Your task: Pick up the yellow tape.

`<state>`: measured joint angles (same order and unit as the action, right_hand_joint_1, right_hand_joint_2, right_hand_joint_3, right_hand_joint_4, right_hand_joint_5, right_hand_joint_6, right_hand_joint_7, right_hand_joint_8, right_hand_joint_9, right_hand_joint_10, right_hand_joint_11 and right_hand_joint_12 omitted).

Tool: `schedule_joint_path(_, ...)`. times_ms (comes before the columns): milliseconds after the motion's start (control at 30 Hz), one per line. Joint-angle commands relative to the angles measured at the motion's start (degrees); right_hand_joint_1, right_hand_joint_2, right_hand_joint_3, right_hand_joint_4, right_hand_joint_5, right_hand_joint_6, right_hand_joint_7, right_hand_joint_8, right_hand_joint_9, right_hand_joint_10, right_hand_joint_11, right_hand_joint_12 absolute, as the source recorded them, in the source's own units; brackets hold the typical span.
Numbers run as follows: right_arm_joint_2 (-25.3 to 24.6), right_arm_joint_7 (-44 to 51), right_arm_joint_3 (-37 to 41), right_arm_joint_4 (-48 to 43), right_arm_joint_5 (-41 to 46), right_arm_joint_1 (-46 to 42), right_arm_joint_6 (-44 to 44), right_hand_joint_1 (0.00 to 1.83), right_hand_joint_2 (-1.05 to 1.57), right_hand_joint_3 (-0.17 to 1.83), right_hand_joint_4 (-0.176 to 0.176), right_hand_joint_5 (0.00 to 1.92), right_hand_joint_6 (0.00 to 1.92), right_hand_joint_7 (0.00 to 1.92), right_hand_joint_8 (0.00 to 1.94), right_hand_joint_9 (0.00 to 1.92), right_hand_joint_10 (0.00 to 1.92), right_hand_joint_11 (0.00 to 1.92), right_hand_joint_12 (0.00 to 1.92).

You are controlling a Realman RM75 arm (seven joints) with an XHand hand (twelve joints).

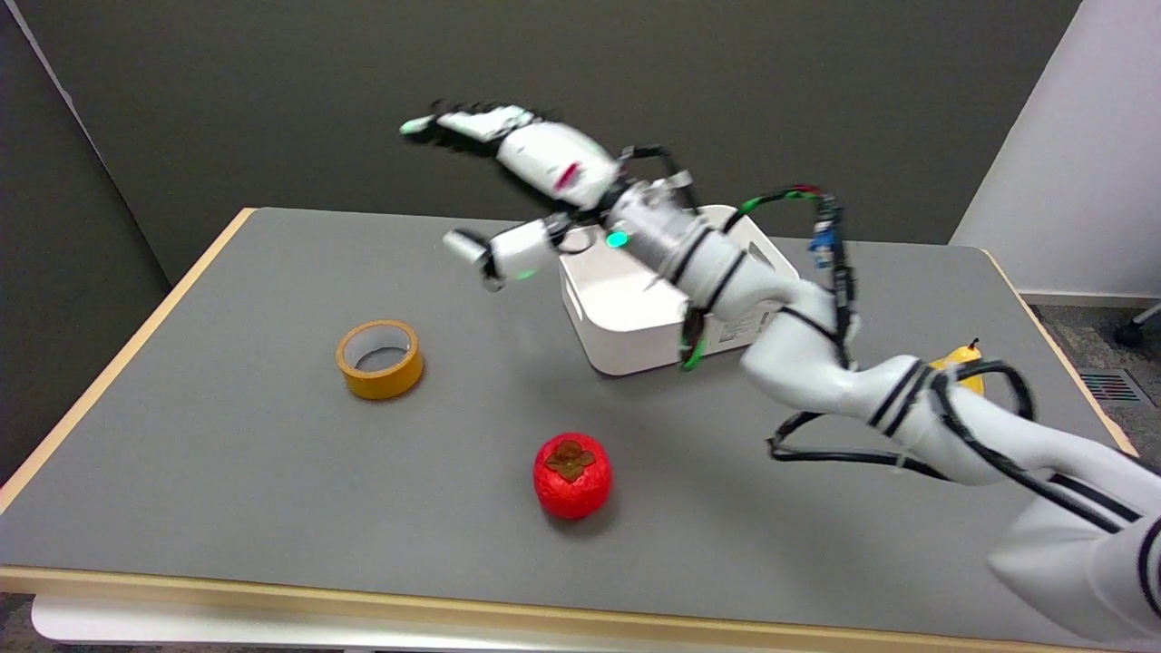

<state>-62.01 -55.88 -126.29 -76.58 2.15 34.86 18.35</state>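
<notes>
Hand raised, tape on bench

Right arm (816,372) stretches from four o'clock toward eleven, its hand (535,172) in the air, fingers spread, holding nothing. Yellow tape (380,359), a flat ring with a hollow core, lies at nine o'clock on the grey bench (227,472). A glossy red persimmon (571,475) sits at six; a white rounded box (635,317) lies under the forearm.

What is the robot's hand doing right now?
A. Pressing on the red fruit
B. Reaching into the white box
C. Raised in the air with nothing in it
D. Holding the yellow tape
C: the right hand is up above the table, fingers spread and holding nothing, while the tape lies flat on the table, apart from it.
</notes>
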Motion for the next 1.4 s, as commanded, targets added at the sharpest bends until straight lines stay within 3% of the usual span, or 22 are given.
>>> schedule_joint_path(33,-18.3,14.8,-13.0,10.5,-11.1,6.5,-12.7,0.64,0.65,0.92,0.067,0.15,0.36,0.25,0.29,0.19,0.62,0.1,1.18)
schedule_joint_path(300,-25.3,15.1,-14.7,24.6,-10.7,8.1,-10.4,0.64,0.65,0.92,0.062,0.13,0.34,0.23,0.28,0.17,0.6,0.08,1.14)
schedule_joint_path(667,-29.8,16.0,-13.9,38.0,-10.6,8.3,-5.0,0.68,0.67,0.92,0.061,0.13,0.34,0.24,0.29,0.17,0.58,0.05,1.1)
schedule_joint_path(967,-30.3,17.8,-13.5,39.6,-10.5,7.9,-5.7,0.65,0.66,1.01,0.067,0.1,0.4,0.18,0.3,0.12,0.57,0.04,1.01)
schedule_joint_path(1400,-31.4,24.1,-8.6,43.2,-7.1,8.3,-5.2,0.7,0.7,0.93,0.071,0.15,0.37,0.22,0.27,0.13,0.52,0.0,1.03)
